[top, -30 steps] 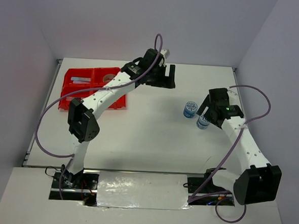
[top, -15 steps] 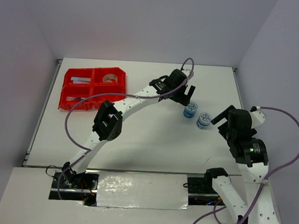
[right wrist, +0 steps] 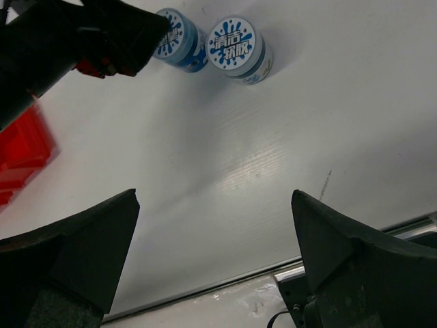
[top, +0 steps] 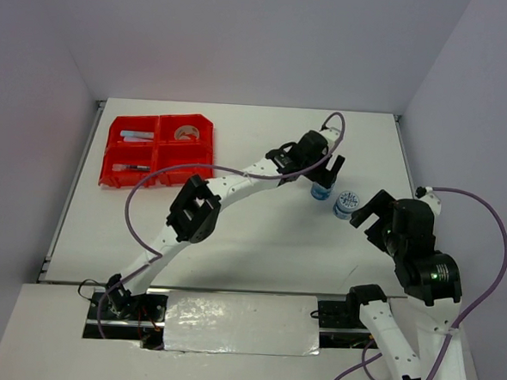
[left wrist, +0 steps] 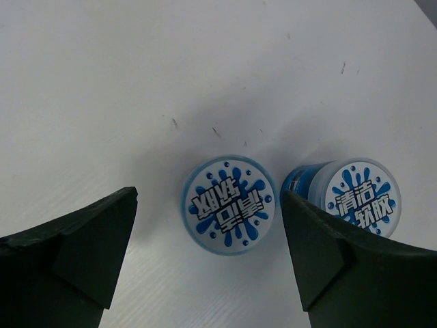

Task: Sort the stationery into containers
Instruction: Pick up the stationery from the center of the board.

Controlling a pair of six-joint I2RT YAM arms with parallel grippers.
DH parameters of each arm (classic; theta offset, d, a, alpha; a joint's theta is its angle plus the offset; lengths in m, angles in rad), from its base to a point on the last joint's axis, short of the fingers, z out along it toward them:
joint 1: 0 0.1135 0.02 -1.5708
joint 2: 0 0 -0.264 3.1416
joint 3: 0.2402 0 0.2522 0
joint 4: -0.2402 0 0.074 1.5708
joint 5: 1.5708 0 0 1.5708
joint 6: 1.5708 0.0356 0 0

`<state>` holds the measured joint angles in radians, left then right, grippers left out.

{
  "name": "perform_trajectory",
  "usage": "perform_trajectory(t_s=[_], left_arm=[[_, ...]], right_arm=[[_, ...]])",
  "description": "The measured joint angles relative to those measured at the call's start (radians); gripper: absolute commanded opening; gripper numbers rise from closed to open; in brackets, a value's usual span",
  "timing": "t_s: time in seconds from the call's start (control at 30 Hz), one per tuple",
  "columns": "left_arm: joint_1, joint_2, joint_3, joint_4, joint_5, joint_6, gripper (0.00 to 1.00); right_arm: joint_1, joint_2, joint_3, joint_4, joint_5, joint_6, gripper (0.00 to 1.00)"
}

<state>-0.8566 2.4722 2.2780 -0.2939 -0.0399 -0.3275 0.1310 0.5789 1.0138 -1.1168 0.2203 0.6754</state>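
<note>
We find a grey tape ring (top: 185, 133) in the bright red four-compartment plastic bin (top: 158, 141). The left gripper (left wrist: 208, 197), jaws wide and empty, hovers over a round blue-white tub (left wrist: 229, 205). The right gripper (right wrist: 215, 201) gapes empty too.

The white table (top: 259, 233) carries a red bin (top: 156, 143) at its far left. A tub (left wrist: 229, 203) and a second tub (top: 346, 203) stand upright just beside each other, right of centre.

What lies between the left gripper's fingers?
One blue-white tub, lid up, sits between the open left gripper's fingers, touching neither; the left wrist view shows it. The second tub stands just outside them.
</note>
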Motion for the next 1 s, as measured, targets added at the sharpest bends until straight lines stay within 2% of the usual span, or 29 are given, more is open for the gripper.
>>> perform_trajectory(t_s=[0.37, 0.77, 0.87, 0.93, 0.97, 1.0], left_arm=[[-0.053, 0.095, 0.000, 0.010, -0.017, 0.016, 0.99], [-0.058, 0.096, 0.000, 0.027, -0.151, 0.019, 0.97], [-0.058, 0.096, 0.000, 0.034, -0.164, 0.035, 0.93], [-0.058, 0.096, 0.000, 0.038, -0.164, 0.038, 0.85], [-0.058, 0.096, 0.000, 0.042, -0.164, 0.040, 0.80], [-0.058, 0.096, 0.000, 0.044, -0.163, 0.039, 0.60]], right_arm=[[0.000, -0.001, 0.014, 0.000, -0.047, -0.066, 1.00], [0.000, -0.013, 0.014, 0.002, -0.079, -0.095, 1.00], [0.000, -0.013, 0.014, 0.002, -0.086, -0.098, 1.00], [0.000, -0.014, 0.013, 0.002, -0.090, -0.099, 1.00], [0.000, -0.014, 0.013, 0.002, -0.092, -0.100, 1.00], [0.000, -0.014, 0.013, 0.002, -0.095, -0.101, 1.00]])
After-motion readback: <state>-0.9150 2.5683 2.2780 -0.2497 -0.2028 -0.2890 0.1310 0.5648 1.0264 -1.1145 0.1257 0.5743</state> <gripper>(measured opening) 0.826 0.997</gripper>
